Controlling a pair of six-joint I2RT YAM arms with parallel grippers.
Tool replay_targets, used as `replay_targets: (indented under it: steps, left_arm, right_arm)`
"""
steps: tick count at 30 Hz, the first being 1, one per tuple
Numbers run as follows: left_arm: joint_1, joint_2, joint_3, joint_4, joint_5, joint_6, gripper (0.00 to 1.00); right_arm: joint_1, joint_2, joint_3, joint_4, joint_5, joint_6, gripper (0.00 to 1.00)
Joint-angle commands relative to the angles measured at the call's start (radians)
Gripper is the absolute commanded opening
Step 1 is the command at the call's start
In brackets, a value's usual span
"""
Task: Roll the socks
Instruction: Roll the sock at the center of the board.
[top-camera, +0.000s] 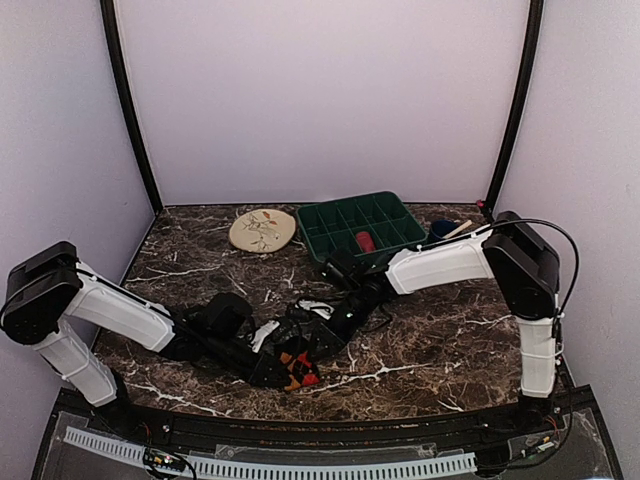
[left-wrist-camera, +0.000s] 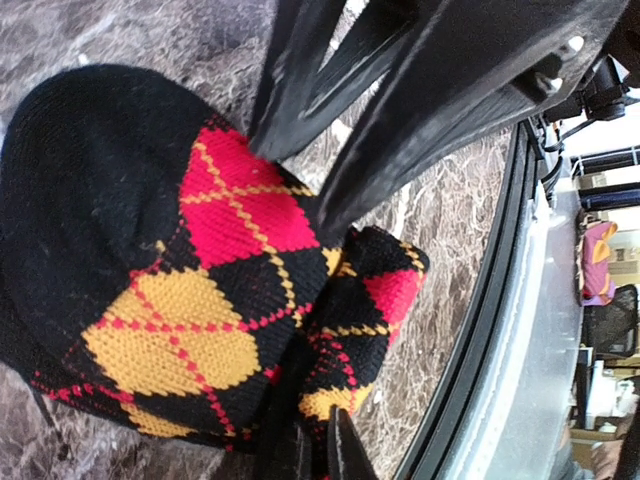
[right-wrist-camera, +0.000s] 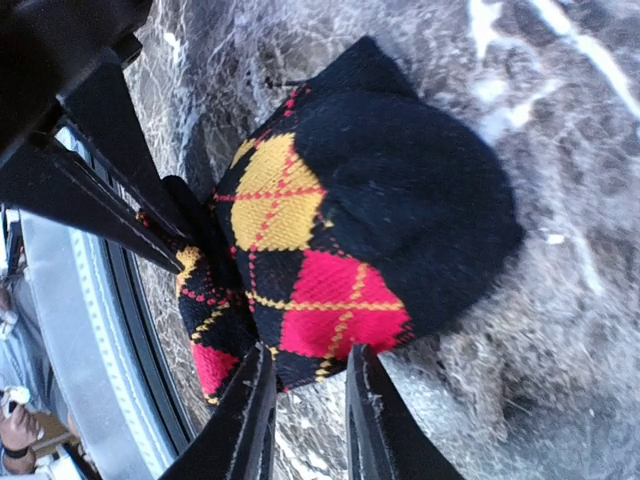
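The black argyle sock (top-camera: 297, 368) lies bunched in a loose roll by the middle of the table's (top-camera: 450, 340) near edge. The left gripper (left-wrist-camera: 322, 452) is clamped on its folded end; the right gripper (right-wrist-camera: 308, 400) stands parted at the roll's side, holding nothing. Judged: rolling step, late. The next move needs the cuff secured without unravelling.

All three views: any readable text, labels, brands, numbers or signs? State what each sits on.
None: no word, number or sign can be read in any view.
argyle sock: diamond pattern only, no lettering.
plate: floral motif, no words.
green tray: no label visible.
Background clutter at the edges of the wrist views: too blurred to tell if it carries any text.
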Motion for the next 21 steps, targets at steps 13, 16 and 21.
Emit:
replay_targets:
  steps: [13,16,21]
  left_arm:
    - [0.136,0.088,-0.041,0.007,0.253,-0.099,0.0]
    - [0.162,0.132,-0.028,0.02,0.32,-0.111,0.0]
    - [0.195,0.192,-0.014,0.047,0.401,-0.141,0.0]
  right_arm:
    - [0.01,-0.262,-0.244,0.272,0.175,-0.016,0.25]
    - [0.045,-0.318,-0.296,0.296,0.258,-0.08,0.25]
    - [0.131,-0.357,-0.34,0.318,0.409,-0.185,0.28]
